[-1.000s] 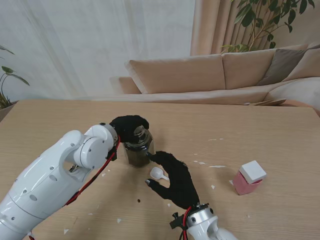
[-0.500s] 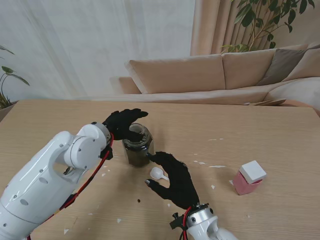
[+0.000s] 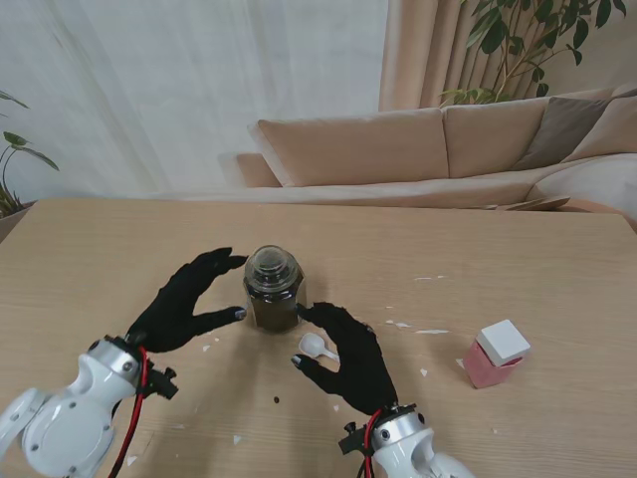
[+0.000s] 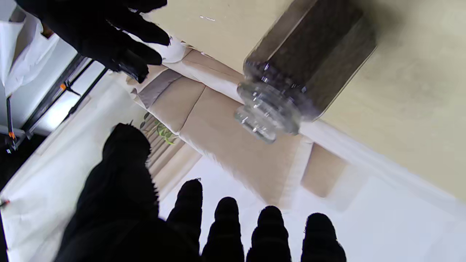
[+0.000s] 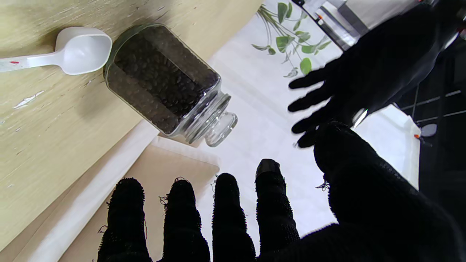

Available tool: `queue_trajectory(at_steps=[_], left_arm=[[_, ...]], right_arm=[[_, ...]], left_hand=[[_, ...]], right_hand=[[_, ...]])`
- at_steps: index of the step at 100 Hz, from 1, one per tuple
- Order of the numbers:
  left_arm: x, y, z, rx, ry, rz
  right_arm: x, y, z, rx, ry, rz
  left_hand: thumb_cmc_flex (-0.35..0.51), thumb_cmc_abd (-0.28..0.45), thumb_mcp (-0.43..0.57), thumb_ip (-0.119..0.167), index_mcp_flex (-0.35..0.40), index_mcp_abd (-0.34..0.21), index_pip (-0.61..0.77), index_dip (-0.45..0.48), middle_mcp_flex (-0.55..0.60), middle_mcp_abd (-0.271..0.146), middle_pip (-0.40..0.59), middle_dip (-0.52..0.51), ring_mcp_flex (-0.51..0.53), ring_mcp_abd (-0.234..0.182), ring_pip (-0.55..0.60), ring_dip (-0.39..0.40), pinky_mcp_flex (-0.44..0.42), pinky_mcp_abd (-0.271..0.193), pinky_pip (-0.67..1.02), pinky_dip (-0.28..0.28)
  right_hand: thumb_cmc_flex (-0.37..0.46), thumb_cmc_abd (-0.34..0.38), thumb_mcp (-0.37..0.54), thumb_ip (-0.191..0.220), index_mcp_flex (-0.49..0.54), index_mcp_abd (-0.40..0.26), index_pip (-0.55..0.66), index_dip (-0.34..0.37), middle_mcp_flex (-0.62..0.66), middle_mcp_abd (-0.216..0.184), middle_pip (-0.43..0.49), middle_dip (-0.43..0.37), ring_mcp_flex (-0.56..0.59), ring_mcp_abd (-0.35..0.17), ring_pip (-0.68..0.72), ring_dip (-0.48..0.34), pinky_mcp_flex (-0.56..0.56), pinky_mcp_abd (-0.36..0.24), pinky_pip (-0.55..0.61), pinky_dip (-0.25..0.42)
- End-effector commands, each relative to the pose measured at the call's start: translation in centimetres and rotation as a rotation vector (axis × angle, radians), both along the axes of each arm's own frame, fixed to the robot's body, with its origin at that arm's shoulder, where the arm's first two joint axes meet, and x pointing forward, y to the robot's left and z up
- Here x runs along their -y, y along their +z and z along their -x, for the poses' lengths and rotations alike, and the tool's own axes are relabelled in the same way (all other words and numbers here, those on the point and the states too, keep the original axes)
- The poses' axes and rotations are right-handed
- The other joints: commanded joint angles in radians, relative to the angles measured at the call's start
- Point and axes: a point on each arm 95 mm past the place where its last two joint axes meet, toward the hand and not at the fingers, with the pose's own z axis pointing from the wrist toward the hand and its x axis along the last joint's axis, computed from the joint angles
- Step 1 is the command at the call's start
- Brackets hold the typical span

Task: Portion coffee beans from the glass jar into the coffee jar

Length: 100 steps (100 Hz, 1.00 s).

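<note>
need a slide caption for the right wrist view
Lidded glass jar of coffee beans stands beside a white scoop, left hand open beyond it.

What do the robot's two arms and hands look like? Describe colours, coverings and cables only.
Both the left hand and the right hand have five fingers and wear black knitted gloves with frayed threads on the fingers. Behind each glove sits a silver metal wrist ring, then a glossy white rounded arm shell. Red and black cables run along each wrist.
</note>
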Motion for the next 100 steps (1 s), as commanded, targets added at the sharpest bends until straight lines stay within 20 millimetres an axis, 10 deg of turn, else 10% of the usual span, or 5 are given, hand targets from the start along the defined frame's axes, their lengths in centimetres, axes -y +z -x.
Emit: queue_trajectory(at_steps=[1,34,100], left_arm=[[-0.1,-2.3,1.8,-0.088,0.001,0.037],[-1.1,-7.4,6.2,-0.173,0.060,0.248],[0.1,-11.0,4.9,-0.224,0.065,0.460]], right_arm=[[-0.5,-0.4,0.1,-0.026,0.015,-0.002],[-1.3,-1.5,-0.9,-0.114,0.062,-0.056],[-2.0,-3.8,-1.8,-0.165,0.085,-0.086]], left_hand=[[0.022,0.025,-0.012,0.028,0.014,-0.009,0.008,-0.019,-0.001,-0.003,-0.004,-0.022,-0.033,-0.001,-0.012,-0.021,-0.004,-0.002,-0.031,-0.039],[0.024,0.024,-0.008,0.027,0.003,-0.011,0.029,-0.044,-0.009,-0.009,-0.017,-0.026,-0.034,-0.013,-0.022,-0.080,0.011,-0.014,-0.089,-0.173],[0.015,0.045,0.017,0.021,-0.019,-0.034,0.061,-0.053,-0.025,-0.041,-0.048,-0.027,-0.032,-0.066,-0.036,-0.123,0.019,-0.069,-0.088,-0.219]], right_hand=[[0.012,0.017,-0.017,-0.005,-0.020,-0.021,-0.013,0.012,-0.026,-0.031,-0.005,-0.003,-0.018,-0.030,-0.020,0.015,-0.014,-0.008,-0.022,0.012],[0.011,0.064,-0.030,0.001,-0.065,-0.030,-0.032,-0.001,-0.055,-0.046,-0.007,-0.003,-0.038,-0.040,-0.026,0.015,-0.024,-0.017,-0.032,0.018],[-0.038,0.131,-0.090,0.004,-0.157,-0.079,-0.049,-0.078,-0.102,-0.112,-0.038,-0.024,-0.100,-0.112,-0.066,-0.016,-0.079,-0.096,-0.138,0.001]])
